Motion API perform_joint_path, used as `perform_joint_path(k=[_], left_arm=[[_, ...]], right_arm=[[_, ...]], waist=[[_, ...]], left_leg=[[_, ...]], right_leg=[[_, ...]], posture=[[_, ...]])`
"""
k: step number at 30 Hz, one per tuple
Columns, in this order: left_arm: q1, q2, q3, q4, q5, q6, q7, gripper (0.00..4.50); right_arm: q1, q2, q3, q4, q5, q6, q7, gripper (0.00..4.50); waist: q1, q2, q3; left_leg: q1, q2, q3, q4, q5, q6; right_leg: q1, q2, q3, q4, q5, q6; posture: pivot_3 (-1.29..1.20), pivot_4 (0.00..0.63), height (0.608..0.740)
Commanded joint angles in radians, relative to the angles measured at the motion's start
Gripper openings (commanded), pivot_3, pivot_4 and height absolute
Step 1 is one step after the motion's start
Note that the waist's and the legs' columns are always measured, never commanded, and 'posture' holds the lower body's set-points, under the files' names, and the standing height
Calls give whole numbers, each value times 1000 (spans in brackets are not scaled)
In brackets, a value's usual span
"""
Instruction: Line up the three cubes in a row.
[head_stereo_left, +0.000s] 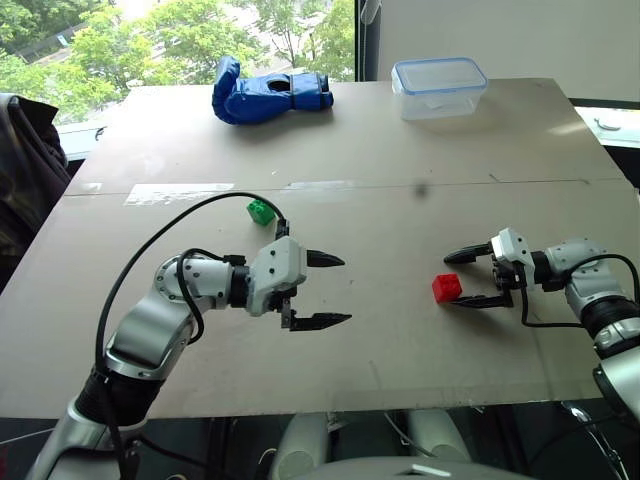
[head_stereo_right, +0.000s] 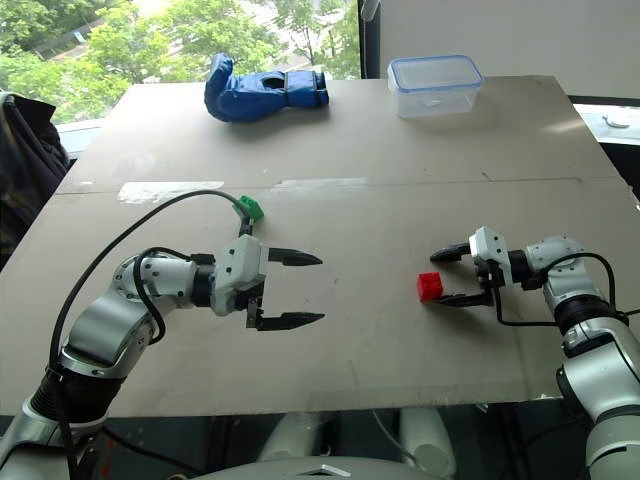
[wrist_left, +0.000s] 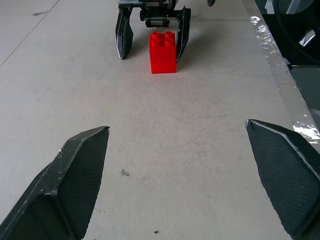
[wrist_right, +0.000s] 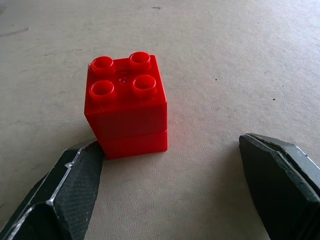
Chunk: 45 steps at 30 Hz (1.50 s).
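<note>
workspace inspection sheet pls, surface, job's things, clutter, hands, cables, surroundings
surface: tan table, a seam and a pale tape patch across its middle
job's things: red cube upright on the table, between the right hand's fingers, one finger at its base; green cube beyond the left hand; yellow cube nothing seen
clutter: blue glove and clear lidded container at the far edge
hands: left hand open, empty, above the table; right hand open around the red cube, not closed on it
cables: black cable arcs over the left arm; another loops at the right wrist
surroundings: window with trees behind, dark fabric at the table's left
</note>
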Motion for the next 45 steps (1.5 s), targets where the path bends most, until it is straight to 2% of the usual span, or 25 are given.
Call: perform_joint_path(k=[1, 9, 12, 15, 19, 22, 25, 28, 30, 34, 45], left_arm=[[11, 0, 6, -18, -6, -15, -6, 4500], [88, -30, 104, -53, -76, -21, 43, 4500], [168, -37, 162, -93, -85, -23, 91, 4500], [242, -86, 230, -138, -73, -23, 211, 4500], [248, -195, 256, -155, 39, 25, 481, 4500], [194, -353, 254, -131, 203, 123, 815, 4500], [158, -448, 245, -112, 305, 201, 993, 4500], [104, -507, 195, -60, 451, 288, 1157, 4500], [63, -577, 207, -31, 475, 324, 1243, 4500], [-4, -615, 181, 78, 523, 314, 1288, 4500], [-224, -662, 142, 497, 527, 88, 1299, 4500]], right_arm=[[2, -32, 10, -43, 22, 0, 59, 4393], [60, -126, -14, -187, 96, 8, 59, 4393], [98, -185, -67, -305, 156, 63, 59, 4393], [157, -227, -165, -479, 214, 187, 43, 4393], [248, -200, -284, -725, 230, 351, -167, 4393], [317, -126, -349, -964, 262, 529, -444, 4393], [360, -68, -380, -1099, 228, 629, -613, 4393], [390, -16, -382, -1192, 173, 682, -717, 4393], [405, 11, -386, -1228, 144, 692, -750, 4393], [412, 50, -399, -1280, 113, 735, -796, 4393], [481, 105, -423, -1386, 51, 814, -879, 4393]], waist=[[0, 0, 0], [1, 0, 0], [1, 1, 0], [4, 1, 0], [12, 0, 0], [25, 0, -1], [31, -1, -1], [44, -2, -2], [48, -2, -2], [50, -3, -2], [49, -3, -2]], left_leg=[[0, 0, 0, 0, 0, 0], [-1, 0, 0, 0, 0, 0], [0, 1, 0, 0, 0, 0], [-2, 1, 0, -1, 0, 0], [-1, 1, -1, 0, -2, 4], [-2, 2, -2, 1, -2, 4], [-2, 1, -2, 1, -1, 1], [-3, -1, -2, 1, 1, -1], [-4, -3, -2, 1, 1, -2], [-6, -4, -3, 4, 1, -2], [-8, -7, -4, 5, 1, -2]], right_leg=[[0, 0, 0, 0, 0, 0], [-1, -1, 0, 0, 0, 0], [-1, -3, 1, 0, 0, 0], [-2, -4, 1, 0, 0, 0], [-2, -4, 3, 0, 1, -1], [-1, -3, 3, 1, 1, -1], [-1, -2, 2, 2, 3, -1], [-2, -1, 0, 1, 3, 0], [-2, -1, 0, 0, 4, 1], [-3, -1, -1, 0, 4, 2], [-4, -2, -2, 0, 4, 2]], posture=[[0, 150, 740], [0, 150, 740], [0, 150, 740], [0, 150, 740], [0, 150, 740], [0, 150, 740], [0, 150, 740], [0, 150, 740], [0, 150, 740], [0, 150, 740], [0, 150, 740]])
